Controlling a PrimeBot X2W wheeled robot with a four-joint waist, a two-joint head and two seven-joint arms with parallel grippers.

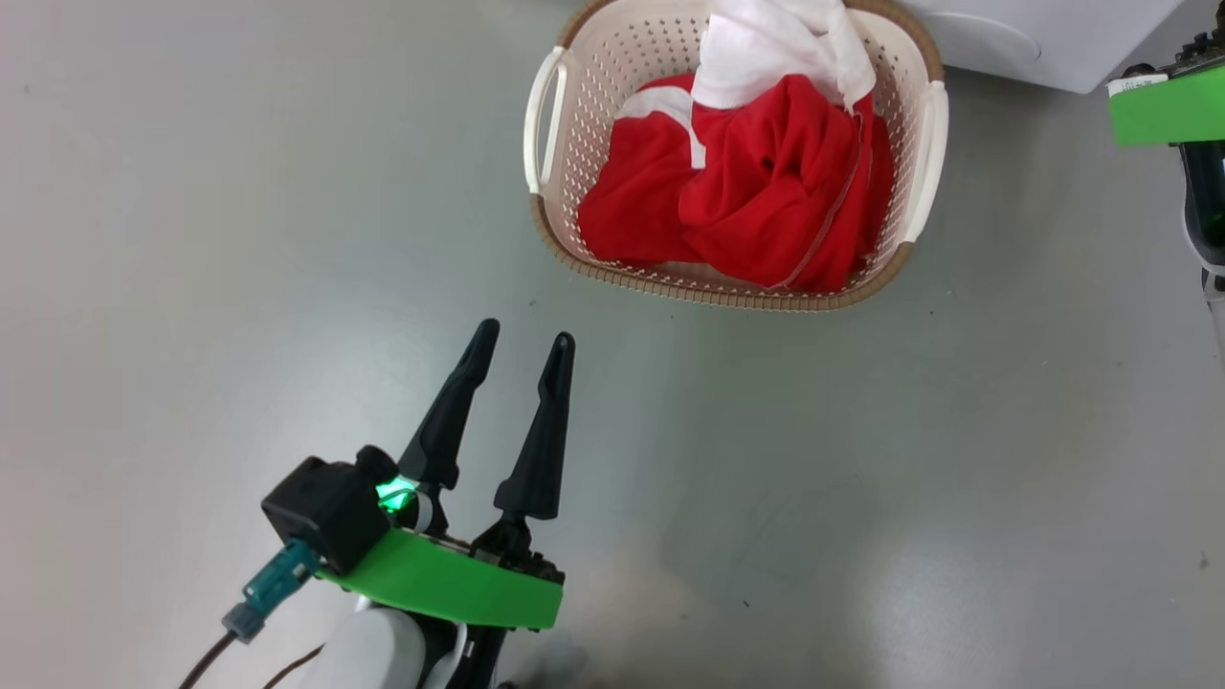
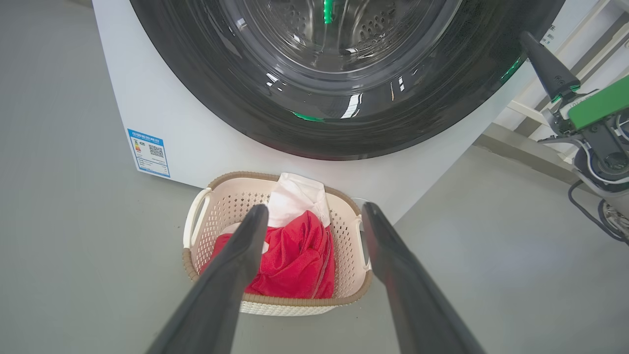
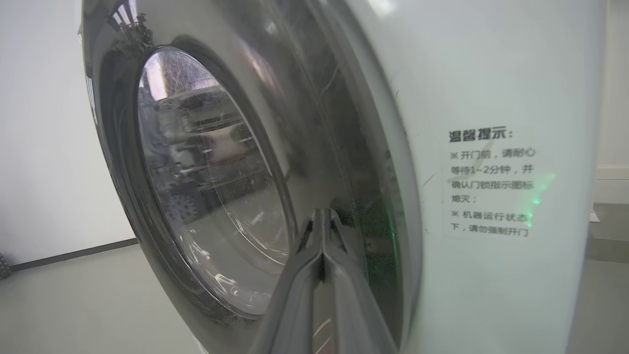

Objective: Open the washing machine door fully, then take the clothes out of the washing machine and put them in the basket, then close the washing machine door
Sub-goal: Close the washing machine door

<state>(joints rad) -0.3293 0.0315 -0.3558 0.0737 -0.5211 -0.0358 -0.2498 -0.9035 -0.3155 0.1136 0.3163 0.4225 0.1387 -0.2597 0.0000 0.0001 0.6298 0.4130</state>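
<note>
Near the washing machine [image 2: 162,113], clothes [image 1: 756,191] in the basket [image 1: 574,115], white end toward it; left gripper [image 1: 526,337] splayed, right gripper [image 3: 323,216] pinched together.

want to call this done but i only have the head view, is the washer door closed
Observer: In the left wrist view the washing machine door lies flat against the front of the washing machine. I cannot tell whether it has latched.
Operator: where's the right gripper
Observer: The right wrist view shows the right gripper shut, its tips at the door's black rim. I cannot confirm contact.
Operator: anything left inside
Observer: Through the glass in the left wrist view, the part of the drum that shows is bare perforated steel.
</note>
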